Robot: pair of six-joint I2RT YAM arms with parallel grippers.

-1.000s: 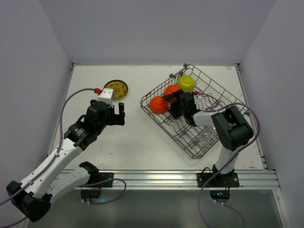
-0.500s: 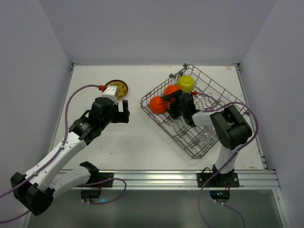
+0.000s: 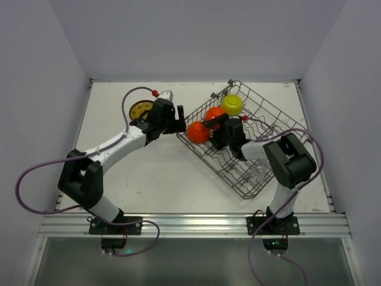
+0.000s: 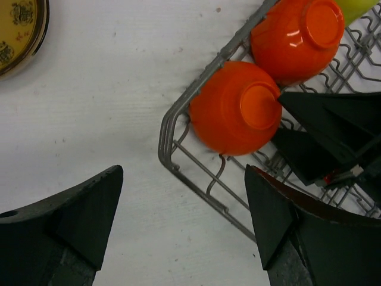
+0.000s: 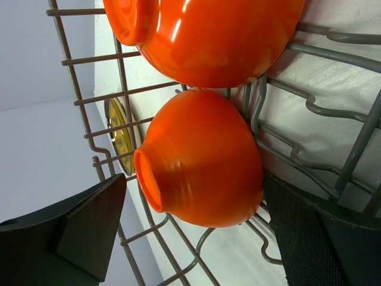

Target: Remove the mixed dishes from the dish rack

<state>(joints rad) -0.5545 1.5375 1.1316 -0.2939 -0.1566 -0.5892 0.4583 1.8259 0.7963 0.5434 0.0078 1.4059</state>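
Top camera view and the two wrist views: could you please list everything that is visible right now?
orange bowls: two, orange, rack's corner nearest the plate
green bowl: one, yellow-green, rack's far corner
plate: one, yellow and brown, table, left of rack
glasses: count unclear, clear, rack's near end
rack: one, grey wire, table's right half
table: one, white, under everything
left gripper: one, black, open, by the rack's corner
right gripper: one, black, open, straddling an orange bowl
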